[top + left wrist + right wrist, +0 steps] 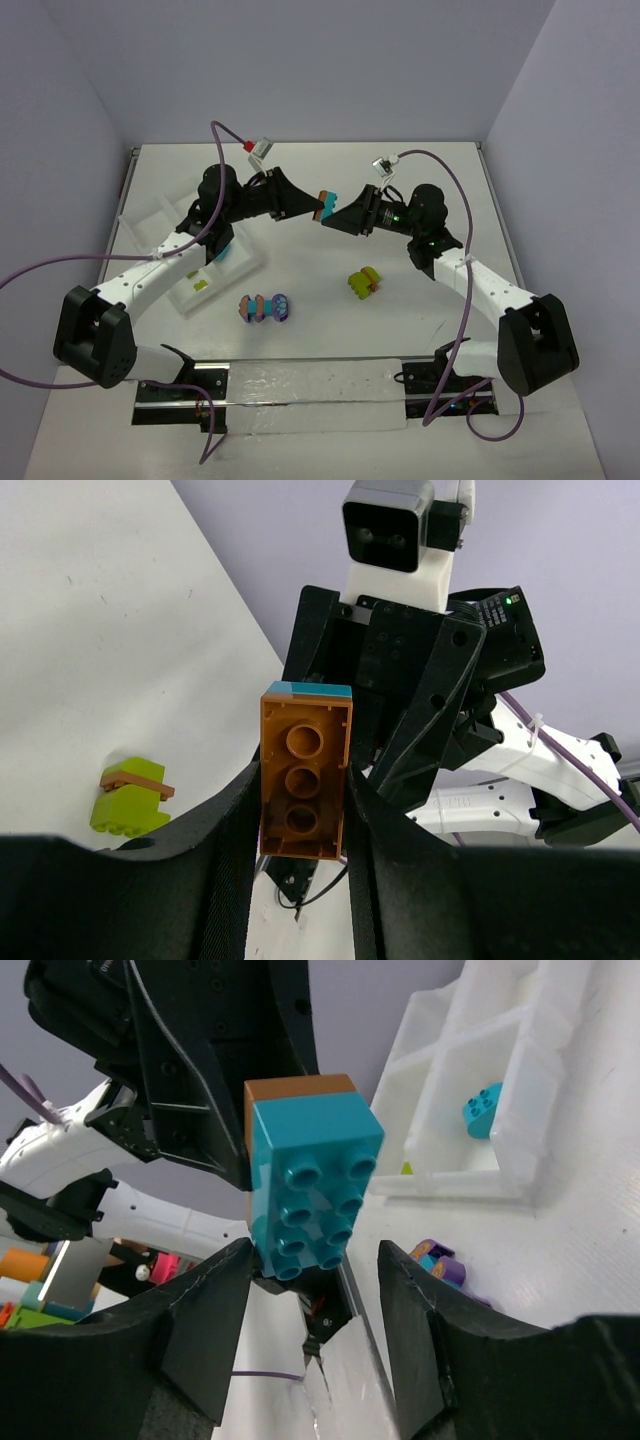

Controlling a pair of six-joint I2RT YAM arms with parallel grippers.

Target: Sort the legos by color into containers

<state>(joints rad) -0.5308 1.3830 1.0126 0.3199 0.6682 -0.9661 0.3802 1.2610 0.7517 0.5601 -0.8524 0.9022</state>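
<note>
Legos in hand were a snapped pair of two bricks, held in the air between the arms over the middle of the table (420, 180). Judging by the grip, the aim was to pull them apart so each colour could go to its own compartment. The left gripper (300, 825) was clamped on the orange-brown brick (303, 780), one finger pressed on each long side, the brick's hollow underside facing that wrist camera. The right gripper (315, 1265) stood with its jaws apart around the turquoise brick (315, 1175). A gap showed on one side, so I judged it not yet closed. That brick was glossy, its studs towards the right wrist camera, seated flat on the orange-brown one.

Farther out, a lime green cluster (363, 283) and a striped cluster (265, 308) of purple, turquoise and orange-brown lay on the table, unsorted. The tray (520, 1110) sat to the left, with a single turquoise piece (483, 1110) in one compartment.
</note>
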